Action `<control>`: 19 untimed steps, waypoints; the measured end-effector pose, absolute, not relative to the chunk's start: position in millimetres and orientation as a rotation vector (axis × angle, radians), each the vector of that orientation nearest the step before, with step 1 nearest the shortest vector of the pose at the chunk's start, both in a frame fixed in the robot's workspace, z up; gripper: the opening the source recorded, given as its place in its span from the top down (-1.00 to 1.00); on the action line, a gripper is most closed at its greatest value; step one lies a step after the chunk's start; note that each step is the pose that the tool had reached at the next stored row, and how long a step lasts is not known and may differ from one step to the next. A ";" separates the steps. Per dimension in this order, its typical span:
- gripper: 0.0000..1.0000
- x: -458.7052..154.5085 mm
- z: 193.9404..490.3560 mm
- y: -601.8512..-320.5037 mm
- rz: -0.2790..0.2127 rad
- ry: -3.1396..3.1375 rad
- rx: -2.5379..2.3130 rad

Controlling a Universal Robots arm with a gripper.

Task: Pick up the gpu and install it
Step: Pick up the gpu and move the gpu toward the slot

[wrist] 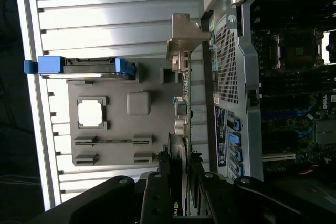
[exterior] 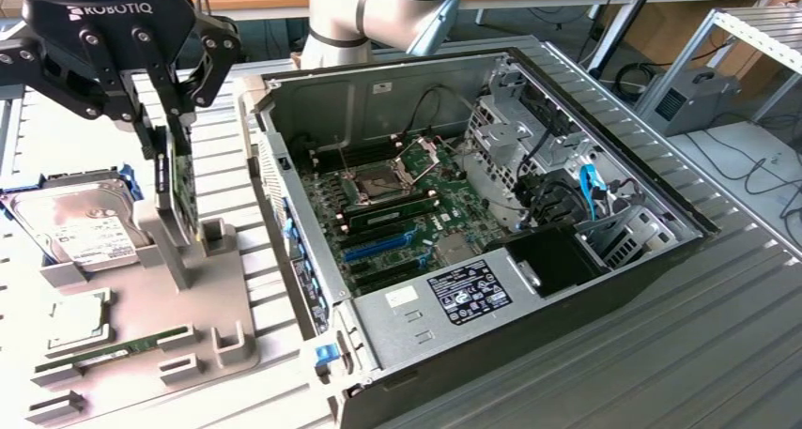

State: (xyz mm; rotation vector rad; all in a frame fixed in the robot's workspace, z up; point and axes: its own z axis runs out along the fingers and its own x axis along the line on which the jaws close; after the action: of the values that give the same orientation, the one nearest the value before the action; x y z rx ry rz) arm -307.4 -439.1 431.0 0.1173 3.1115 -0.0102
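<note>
At the far left of the exterior view a silver hard drive (exterior: 69,227) lies in the grey holder tray (exterior: 220,316), with a narrow RAM stick (exterior: 113,347) in a slot nearer the camera; just to their right the gpu (exterior: 176,190) stands upright and edge-on, its lower edge down among the tray's posts, and I cannot tell whether it has left its slot. The gripper (exterior: 169,119) comes down from above, its fingers half closed and pressed against the card's two faces near the top edge, so it has hold of the gpu. In the wrist view the card runs away from the fingers to its silver bracket (wrist: 184,38).

The card is probably light and stiff but fragile; it is thin, so a pinch across the bare board beside the fan looks safer than one on the fan or the connector edge, and the smooth faces may slip if it tilts. To the right the open computer case (exterior: 501,326) lies on its side, its motherboard (exterior: 414,204) showing the blue slots (exterior: 376,246).
</note>
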 end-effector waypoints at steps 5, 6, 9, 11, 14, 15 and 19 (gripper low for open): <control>0.48 -307.4 431.1 -439.1 -0.010 3.112 0.117; 0.48 -307.4 431.1 -439.1 -0.010 3.112 0.117; 0.48 -306.0 431.2 -439.1 -0.011 3.112 0.117; 0.48 -304.3 431.1 -439.1 -0.010 3.112 0.117; 0.48 -298.9 431.1 -439.1 -0.010 3.112 0.117; 0.48 -297.6 431.1 -439.1 -0.010 3.112 0.117; 0.48 -281.9 431.1 -439.1 -0.011 3.112 0.117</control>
State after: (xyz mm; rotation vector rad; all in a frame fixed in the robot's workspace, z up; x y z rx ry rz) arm -281.9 -439.1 431.1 0.1173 3.1117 -0.0105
